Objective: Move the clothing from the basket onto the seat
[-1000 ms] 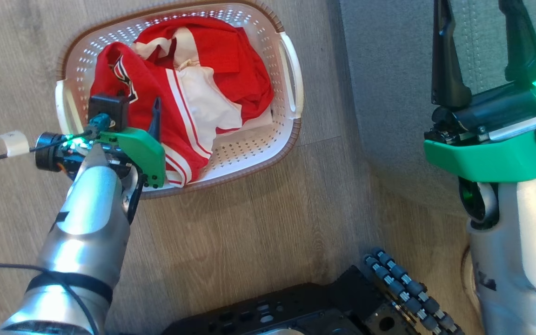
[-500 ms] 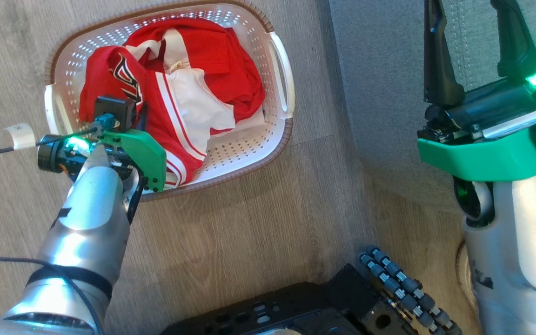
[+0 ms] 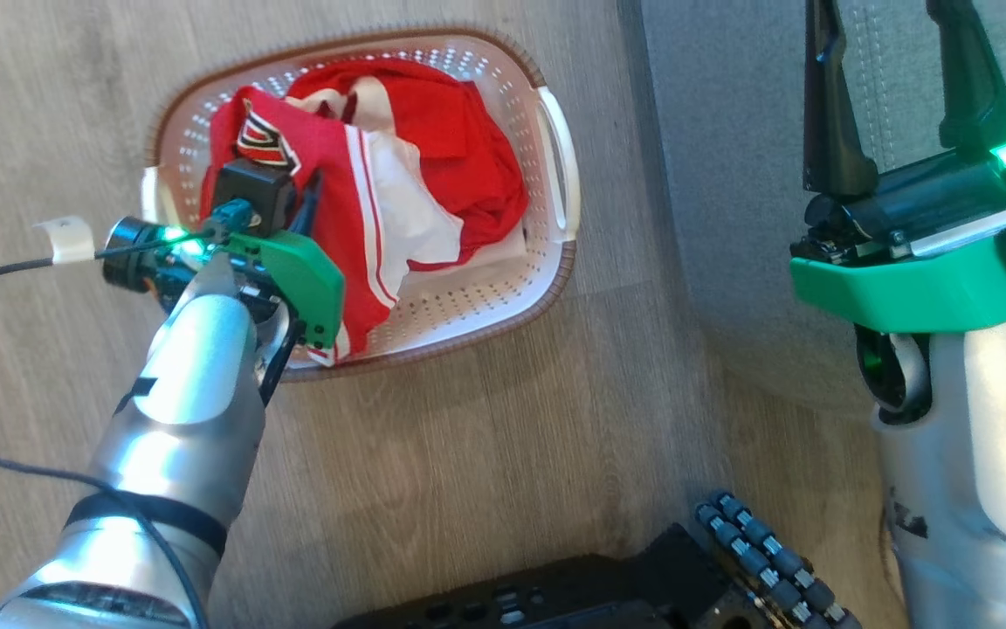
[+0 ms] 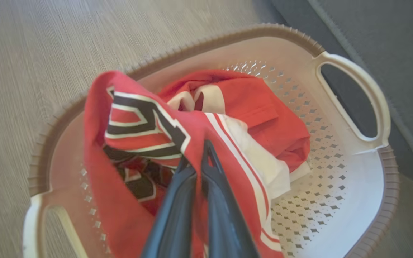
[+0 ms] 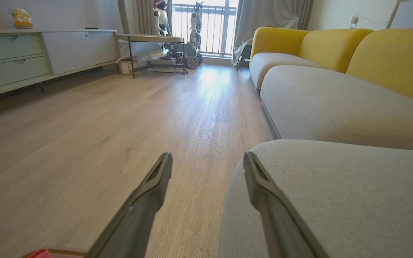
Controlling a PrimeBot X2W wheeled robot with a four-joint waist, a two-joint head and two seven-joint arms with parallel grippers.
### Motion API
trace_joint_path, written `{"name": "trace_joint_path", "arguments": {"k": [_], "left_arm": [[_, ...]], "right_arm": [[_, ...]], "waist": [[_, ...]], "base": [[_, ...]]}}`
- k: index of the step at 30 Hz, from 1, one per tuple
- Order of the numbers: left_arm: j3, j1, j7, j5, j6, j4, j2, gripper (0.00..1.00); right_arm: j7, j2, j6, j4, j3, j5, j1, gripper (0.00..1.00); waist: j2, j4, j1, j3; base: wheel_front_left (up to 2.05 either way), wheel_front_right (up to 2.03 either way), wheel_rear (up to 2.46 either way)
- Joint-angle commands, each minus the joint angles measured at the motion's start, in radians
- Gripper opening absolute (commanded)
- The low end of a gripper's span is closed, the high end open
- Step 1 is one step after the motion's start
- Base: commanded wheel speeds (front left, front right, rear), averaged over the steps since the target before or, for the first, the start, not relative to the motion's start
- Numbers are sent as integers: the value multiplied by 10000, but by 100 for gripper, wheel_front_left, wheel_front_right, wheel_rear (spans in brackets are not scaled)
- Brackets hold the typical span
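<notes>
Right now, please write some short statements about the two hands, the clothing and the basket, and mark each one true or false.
1. The left hand is shut on the clothing. True.
2. The right hand holds a red garment. False: it is open, with nothing between its fingers.
3. The basket stands on the seat. False: it stands on the wooden floor, beside the seat.
4. No clothing lies on the visible part of the seat. True.
</notes>
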Motion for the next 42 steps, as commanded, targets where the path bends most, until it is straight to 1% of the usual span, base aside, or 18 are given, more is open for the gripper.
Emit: {"name": "trace_joint_path", "arguments": {"k": [1, 12, 22, 33, 42], "left_arm": [[107, 180, -97, 89, -42, -362, 110, 0], [-429, 515, -97, 260, -229, -2088, 75, 0], [-858, 956, -97, -76, -427, -3036, 18, 0], [-1649, 865, 15, -833, -606, -3058, -22, 0], [-2257, 324, 198, -1830, -650, -2986, -31, 0]], "right_arm": [[-61, 3, 71, -254, 131, -49, 305, 100], [-61, 3, 71, 522, -167, -192, 879, 100], [-61, 3, 71, 1237, -593, -352, 1817, 100], [-61, 3, 71, 1622, -834, -417, 2942, 100], [-61, 3, 71, 1804, -797, -329, 3747, 100]], "waist": [[0, 170, 0, -244], [0, 853, 0, -1820], [0, 1446, 0, -3824], [0, 1793, 0, -5678], [0, 1950, 0, -6803]], "base": [[0, 0, 0], [0, 0, 0], [0, 0, 0], [0, 0, 0], [0, 0, 0]]}}
